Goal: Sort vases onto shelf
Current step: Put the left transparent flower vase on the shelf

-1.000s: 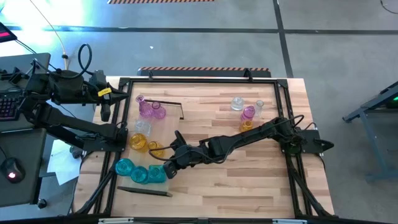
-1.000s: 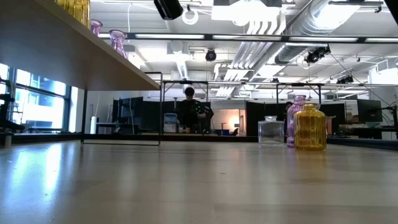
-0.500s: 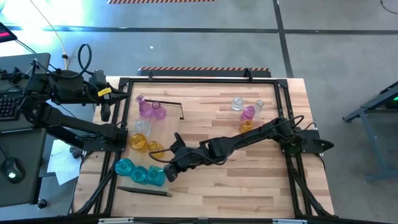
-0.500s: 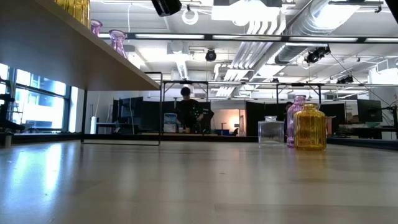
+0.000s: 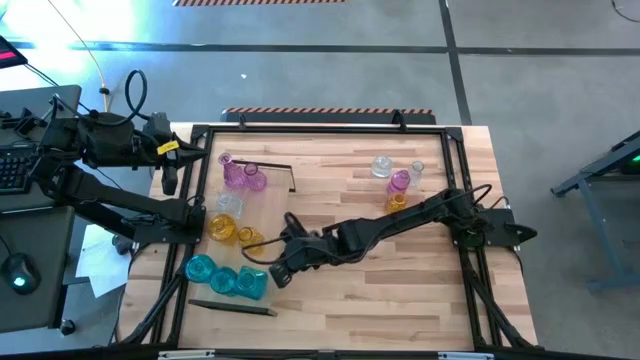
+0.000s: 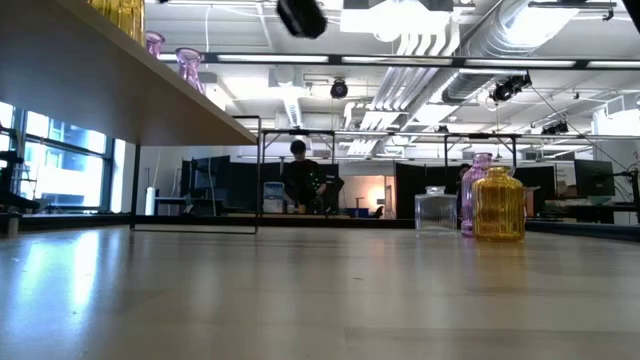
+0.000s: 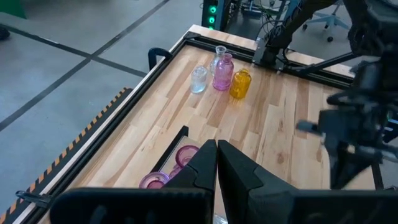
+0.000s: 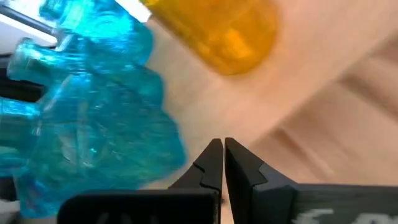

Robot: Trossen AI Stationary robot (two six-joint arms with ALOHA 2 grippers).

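My right gripper (image 5: 275,277) (image 8: 217,146) is shut and empty. It hangs low over the shelf (image 5: 272,212), just right of the three teal vases (image 5: 225,279) (image 8: 93,118). Two amber vases (image 5: 232,232) (image 8: 217,31), a clear one (image 5: 228,203) and two pink ones (image 5: 243,177) (image 7: 186,155) also stand on the shelf. At the table's far right stands a group of clear (image 5: 382,166), pink (image 5: 399,181) (image 7: 222,71) and amber (image 5: 396,201) (image 6: 498,205) vases. My left gripper (image 5: 198,156) (image 7: 216,146) waits shut, high over the table's far left corner.
The shelf's dark rails show at its far end (image 5: 283,168) and near end (image 5: 232,308). In the low view its board (image 6: 100,90) spans the upper left. A black frame (image 5: 455,150) borders the tabletop. Bare wood (image 5: 380,290) lies at the near right. A person (image 6: 300,180) stands far behind.
My right gripper has tipped at the wrist. Its fingertips have drawn back a little from the teal vases, toward the table's right edge. It has stayed shut. The vases stand as before.
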